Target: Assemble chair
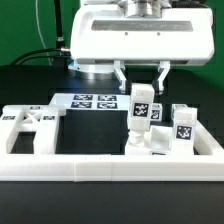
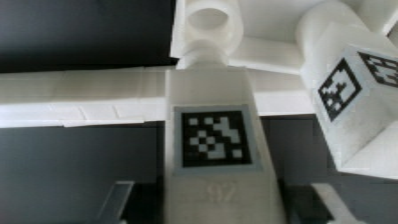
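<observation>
My gripper (image 1: 142, 84) is shut on the top of a white square leg (image 1: 141, 108) that carries black-and-white tags and stands upright. The leg's lower end rests among white chair parts (image 1: 158, 140) at the front on the exterior view's right. In the wrist view the leg (image 2: 217, 135) runs out from between the fingers (image 2: 125, 198), its tag facing the camera. Past its end lies a white part with a round hole (image 2: 214, 25). A tagged block (image 2: 356, 80) lies beside it. The X-braced panel (image 1: 30, 128) lies flat at the exterior view's left.
A long white border rail (image 1: 110, 166) runs across the black table. The marker board (image 1: 92, 102) lies behind the parts, under the gripper. Another tagged upright block (image 1: 183, 124) stands close to the held leg on the exterior view's right.
</observation>
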`<state>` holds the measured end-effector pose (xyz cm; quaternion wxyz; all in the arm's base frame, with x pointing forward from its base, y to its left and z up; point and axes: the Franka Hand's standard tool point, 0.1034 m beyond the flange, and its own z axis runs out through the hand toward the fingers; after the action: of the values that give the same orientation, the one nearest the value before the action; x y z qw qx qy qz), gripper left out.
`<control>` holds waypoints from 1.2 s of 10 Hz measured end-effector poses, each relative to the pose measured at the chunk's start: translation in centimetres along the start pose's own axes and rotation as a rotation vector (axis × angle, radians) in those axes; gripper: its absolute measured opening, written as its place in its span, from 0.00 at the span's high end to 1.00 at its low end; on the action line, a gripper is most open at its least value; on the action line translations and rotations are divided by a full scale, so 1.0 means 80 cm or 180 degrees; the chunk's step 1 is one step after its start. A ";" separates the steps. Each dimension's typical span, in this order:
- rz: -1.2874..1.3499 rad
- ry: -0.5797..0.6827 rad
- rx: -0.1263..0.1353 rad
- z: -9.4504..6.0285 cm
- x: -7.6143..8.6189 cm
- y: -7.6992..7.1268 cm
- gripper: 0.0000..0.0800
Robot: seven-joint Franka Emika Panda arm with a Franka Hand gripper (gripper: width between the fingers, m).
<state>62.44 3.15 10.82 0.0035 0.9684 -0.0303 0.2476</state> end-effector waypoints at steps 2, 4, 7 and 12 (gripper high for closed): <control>-0.0006 -0.0025 0.0021 0.001 -0.007 -0.010 0.64; -0.0017 -0.0039 0.0014 0.004 -0.010 -0.008 0.64; -0.0034 -0.0016 0.0004 0.005 -0.009 -0.006 0.64; -0.0048 -0.0065 -0.0009 0.013 -0.019 -0.004 0.64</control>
<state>61.64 3.52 9.15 0.0065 0.9711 -0.0234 0.2376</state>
